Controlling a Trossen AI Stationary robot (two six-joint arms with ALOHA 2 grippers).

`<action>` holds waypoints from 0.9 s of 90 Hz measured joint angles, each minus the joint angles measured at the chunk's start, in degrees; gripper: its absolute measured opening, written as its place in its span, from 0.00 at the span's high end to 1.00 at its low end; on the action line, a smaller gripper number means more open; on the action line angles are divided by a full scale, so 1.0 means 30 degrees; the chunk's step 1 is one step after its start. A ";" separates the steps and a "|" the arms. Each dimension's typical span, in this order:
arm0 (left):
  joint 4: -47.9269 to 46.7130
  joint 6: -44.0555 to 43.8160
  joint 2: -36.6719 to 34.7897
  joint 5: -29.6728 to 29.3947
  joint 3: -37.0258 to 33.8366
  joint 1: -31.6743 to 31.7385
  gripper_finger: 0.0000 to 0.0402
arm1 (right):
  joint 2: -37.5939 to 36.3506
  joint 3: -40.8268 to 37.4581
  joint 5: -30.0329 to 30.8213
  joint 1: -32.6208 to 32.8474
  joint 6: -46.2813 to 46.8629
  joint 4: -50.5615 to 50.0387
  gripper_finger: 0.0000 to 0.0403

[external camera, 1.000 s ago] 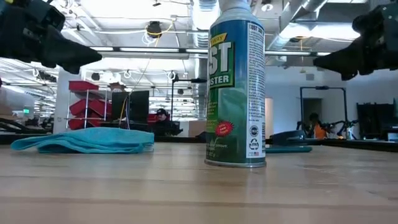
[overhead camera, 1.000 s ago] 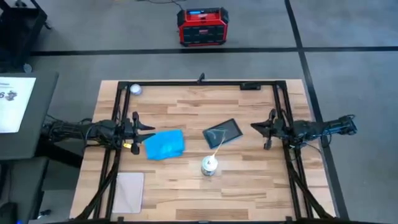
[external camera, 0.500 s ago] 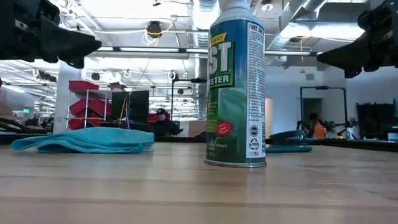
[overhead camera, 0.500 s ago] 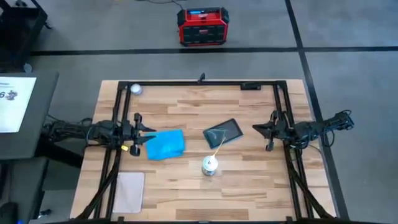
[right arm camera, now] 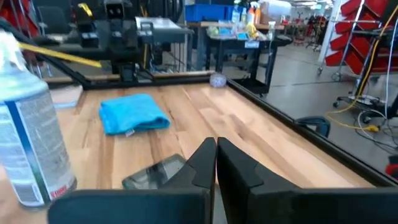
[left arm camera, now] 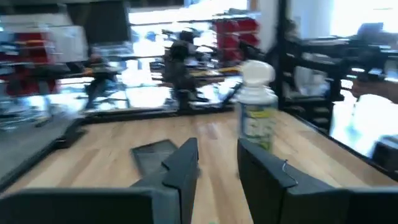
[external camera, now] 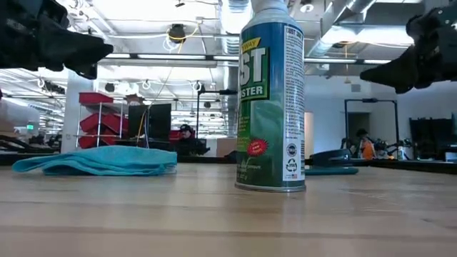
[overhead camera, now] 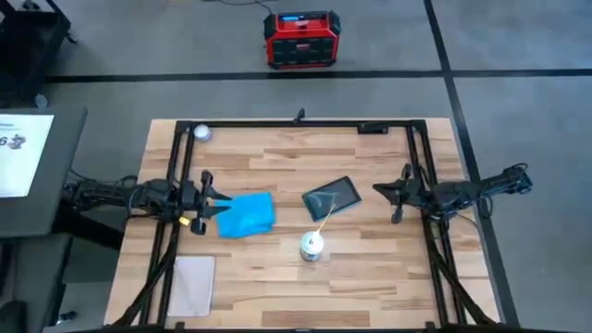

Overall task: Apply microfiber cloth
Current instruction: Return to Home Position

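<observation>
The left pincer (overhead camera: 220, 198) hangs above the left side of the desk (overhead camera: 277, 157), right at the left edge of the microfiber cloth (overhead camera: 246, 214) but raised clear of it. Its two dark fingers (left arm camera: 183, 163) stand parted by a moderate gap, and nothing sits between them. The right pincer (overhead camera: 381, 190) hangs above the right side of the desk, well to the right of the tablet (overhead camera: 331, 197). Its fingers are pressed together to a thin slit and grip nothing.

The cloth is a bright sky-blue piece of soft fabric. It lies rumpled in a low, loosely folded heap on the pale wooden planks, left of the desk's middle, between the left pincer and the tablet and touching neither. The tablet is a dark, glossy slab lying flat and turned at an angle, just right of the cloth with bare wood between them.

A spray can (overhead camera: 312, 246) with a green and blue label and a white top stands upright near the tablet, toward the desk's front edge. From table height it fills the middle of the picture and hides what lies behind it. A pale grey rectangular sheet (overhead camera: 192, 285) lies flat at the front left corner. A small pale round thing (overhead camera: 202, 132) sits at the back left corner, beside the black frame (overhead camera: 277, 123) that runs along the desk's edges. A red and black box (overhead camera: 301, 39) stands on the floor beyond the desk.
</observation>
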 joint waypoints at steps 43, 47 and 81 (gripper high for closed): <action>0.0059 -0.0607 0.0007 0.1332 -0.0007 -0.0036 0.77 | -0.0327 -0.0036 -0.1139 0.1073 0.1578 0.0313 1.00; 0.0129 -0.0649 0.0007 0.1694 -0.0007 -0.0058 0.77 | -0.1342 -0.0036 -0.1023 0.1459 0.0814 0.0301 1.00; 0.0357 -0.0210 0.0005 0.2980 -0.0015 -0.0095 0.77 | -0.2104 -0.0734 -0.2096 0.4020 0.0427 0.2630 1.00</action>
